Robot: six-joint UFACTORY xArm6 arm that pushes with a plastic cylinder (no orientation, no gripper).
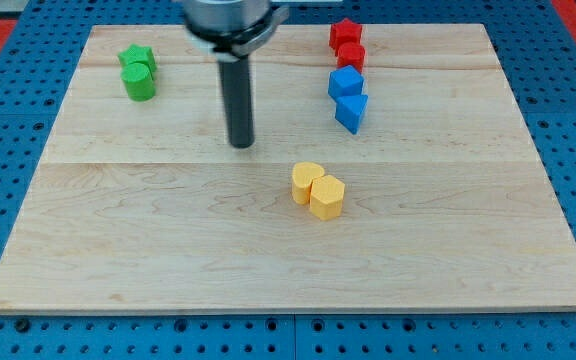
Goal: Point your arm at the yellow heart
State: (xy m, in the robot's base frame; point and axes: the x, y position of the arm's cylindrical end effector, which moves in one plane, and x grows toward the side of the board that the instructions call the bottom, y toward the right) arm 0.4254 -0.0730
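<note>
My tip (pixel 240 143) rests on the wooden counter (pixel 118 250), at the lower end of a straight dark rod that comes down from the grey round mount at the view's top. The arm carries no end effector that could clasp or let go; it ends in the bare rod, which touches no block.

Taking my tip as the landmark, the yellow heart (pixel 306 182) lies toward the view's right and a little toward the view's bottom, near but clearly apart from the tip. A yellow hexagon-like block (pixel 327 197) touches the heart on its far side, further right and lower still.

Right of the tip and slightly toward the view's top sit two blue blocks: a blue cube-like block (pixel 345 82) and, touching it just below, a blue triangular block (pixel 352 111). Further toward the top right of the tip stand a red star (pixel 345 33) and a red block (pixel 351 55), touching each other, the star nearer the counter's top edge.

Well to the left of the tip and toward the view's top lie a green star-like block (pixel 137 57) and a green cylinder (pixel 139 82), pressed together.
</note>
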